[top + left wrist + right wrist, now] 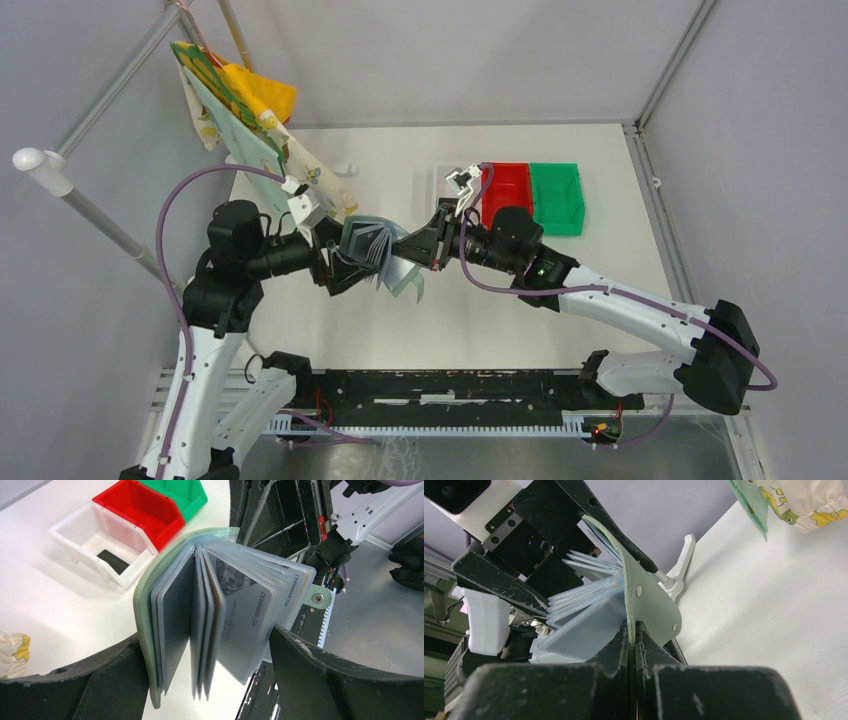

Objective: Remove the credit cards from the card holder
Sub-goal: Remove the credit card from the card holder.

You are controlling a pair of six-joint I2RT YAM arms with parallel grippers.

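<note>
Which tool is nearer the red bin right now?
Right. The right tool, shut on an edge of the card holder, is on the holder's side facing the red bin. The left tool stands open at the holder's other side, farther off.

Two arms, same build. L arm (205,350): white lower links, black motor housings at joints, mauve L cable (161,240) looped along the outside. R arm (640,305): white links w/ black joint blocks, matching R cable (770,372). White cam brackets (305,207) at both wrists. L gripper (205,635) & R gripper (633,630): matte black plastic fingers (330,680), thick, edges scuffed grey-white, faint layered texture.
</note>
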